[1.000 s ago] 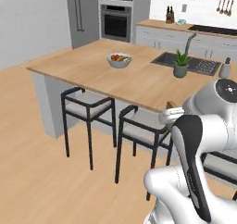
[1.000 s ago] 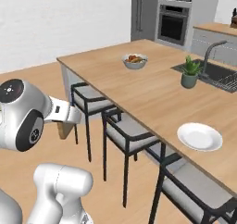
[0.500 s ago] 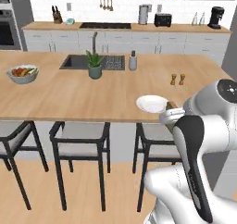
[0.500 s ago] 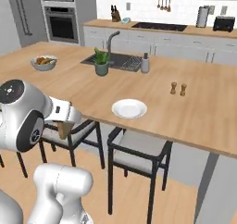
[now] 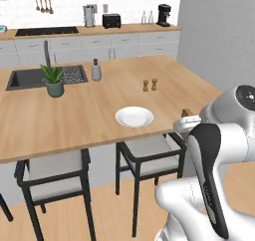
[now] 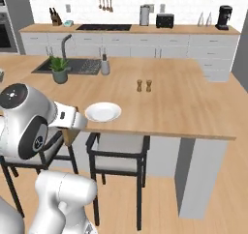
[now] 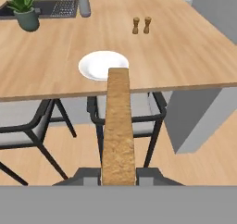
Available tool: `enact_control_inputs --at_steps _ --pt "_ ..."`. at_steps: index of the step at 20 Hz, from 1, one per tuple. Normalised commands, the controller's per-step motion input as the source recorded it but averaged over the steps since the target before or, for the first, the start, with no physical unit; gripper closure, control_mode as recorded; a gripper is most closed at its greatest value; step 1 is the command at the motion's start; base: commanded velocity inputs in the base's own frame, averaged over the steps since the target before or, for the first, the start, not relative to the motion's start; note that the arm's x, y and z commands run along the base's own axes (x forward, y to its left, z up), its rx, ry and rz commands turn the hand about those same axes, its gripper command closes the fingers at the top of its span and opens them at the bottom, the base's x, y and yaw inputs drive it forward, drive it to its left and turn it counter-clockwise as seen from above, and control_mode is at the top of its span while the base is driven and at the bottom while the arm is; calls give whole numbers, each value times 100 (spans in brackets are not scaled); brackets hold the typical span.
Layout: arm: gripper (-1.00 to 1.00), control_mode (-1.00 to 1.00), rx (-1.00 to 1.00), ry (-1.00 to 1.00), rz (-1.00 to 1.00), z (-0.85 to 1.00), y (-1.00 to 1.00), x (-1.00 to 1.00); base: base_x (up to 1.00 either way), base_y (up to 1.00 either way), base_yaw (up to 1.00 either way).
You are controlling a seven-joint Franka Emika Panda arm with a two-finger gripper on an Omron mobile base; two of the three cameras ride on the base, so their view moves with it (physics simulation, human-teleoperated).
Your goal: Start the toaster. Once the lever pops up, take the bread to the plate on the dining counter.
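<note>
- Gripper (image 7: pixel 118 172) is clenched on the bread (image 7: pixel 118 126), which stands edge-on between the two fingertips and points forward toward the dining counter (image 7: pixel 185 47).
- Bread is in the air, off the counter edge, above the stool (image 7: pixel 125 121).
- Plate (image 7: pixel 103 65) lies on the counter just behind its near edge, straight ahead of the slice.
- Arm is folded near the base, with the hand held level at about counter height.
- Farther on the counter stand two small shakers (image 7: pixel 141 25), a potted plant (image 7: pixel 24 10) and the sink (image 5: pixel 35 77).
- Toaster (image 6: pixel 165 20) is on the far worktop by the wall.

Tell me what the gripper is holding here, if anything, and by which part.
The gripper is shut on the bread, pinching one edge of the slice between its fingers; the rest sticks out edge-on toward the plate.
</note>
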Motion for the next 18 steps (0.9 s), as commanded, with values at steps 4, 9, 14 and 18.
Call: enact_control_inputs --at_steps 4,9,14,18 --pt "100 100 0 0 0 0 0 0 22 67 0" --pt "100 100 0 0 0 0 0 0 47 18 6" --pt "100 100 0 0 0 0 0 0 47 -22 16" --pt "100 100 0 0 0 0 0 0 27 -39 17"
